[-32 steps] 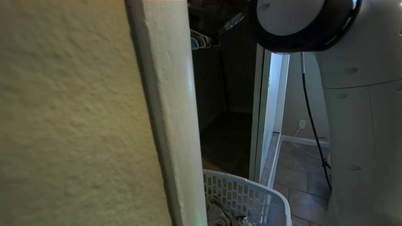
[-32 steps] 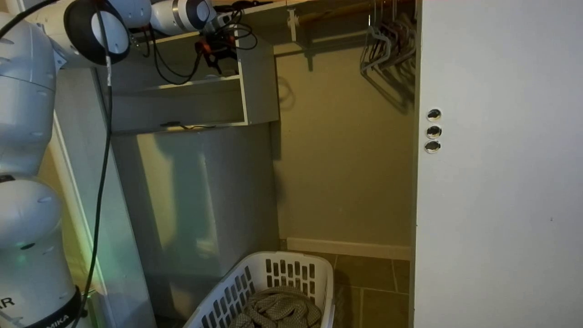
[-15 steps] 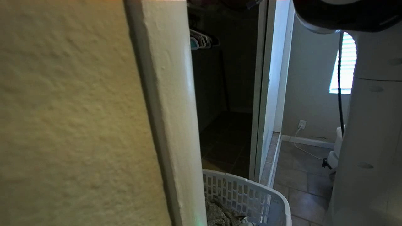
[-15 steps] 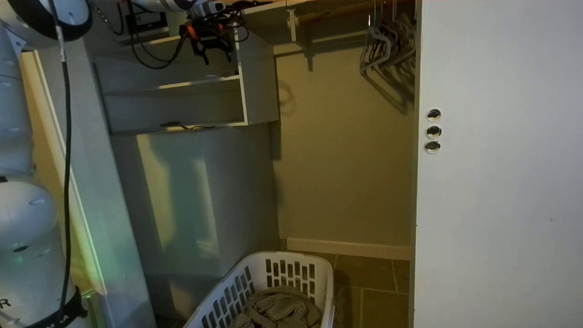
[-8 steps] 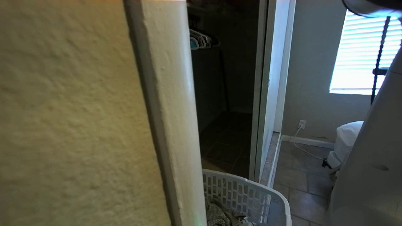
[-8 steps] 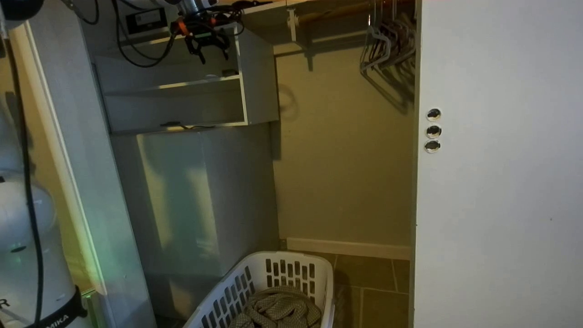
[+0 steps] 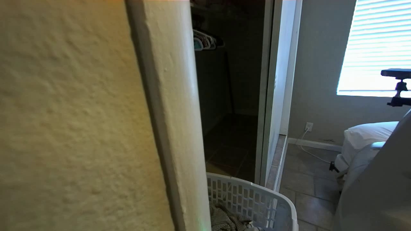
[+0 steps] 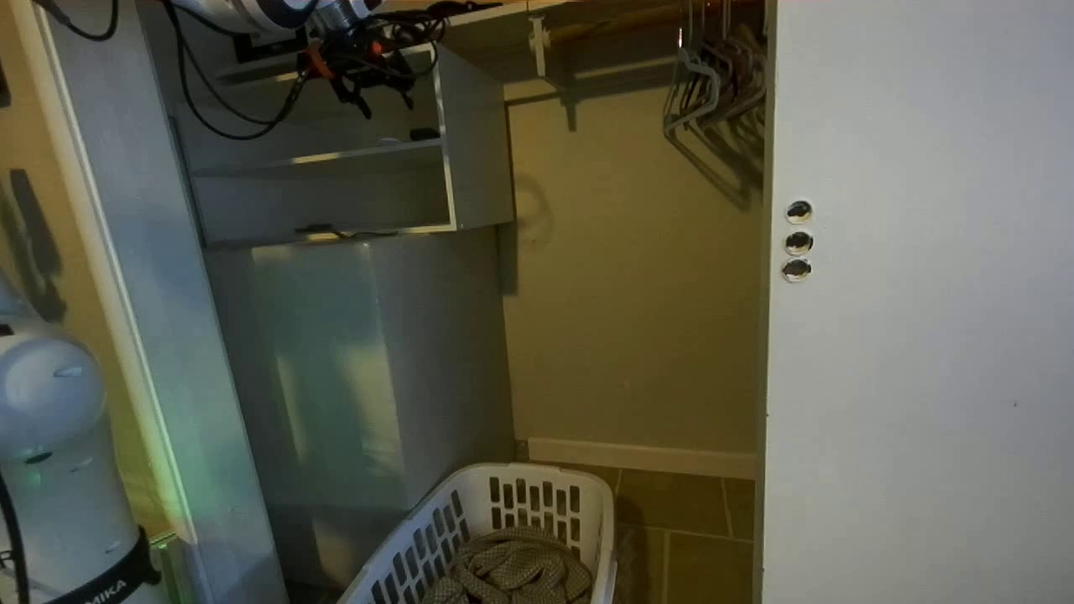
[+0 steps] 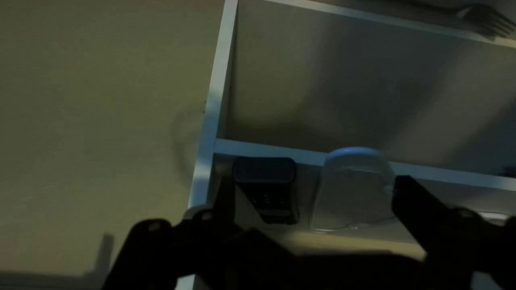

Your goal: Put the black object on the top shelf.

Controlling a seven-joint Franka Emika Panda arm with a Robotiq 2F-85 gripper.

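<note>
A black object (image 9: 266, 189) with a rounded rectangular end stands on the middle board (image 9: 266, 150) of the shelf unit, close to its side wall. In an exterior view the black object (image 8: 424, 133) is small and dark, on the unit's upper level. My gripper (image 9: 314, 189) is open, with one finger beside the black object and the other past a clear cup (image 9: 352, 197); nothing is held. In an exterior view my gripper (image 8: 388, 107) hangs in front of the upper compartment, above the board and left of the black object. Cables partly hide the unit's top.
The shelf unit's side panel (image 8: 476, 143) stands at the right of the compartments. A fork (image 9: 485, 20) lies on the lower board. Hangers (image 8: 705, 92) hang from a rod at the right. A white laundry basket (image 8: 608, 503) with cloth stands on the floor below.
My gripper has shifted left in an exterior view, uncovering the black object on the board. The arm's elbow has swung out of both exterior views. The gripper stays open; the shelf things have not moved.
</note>
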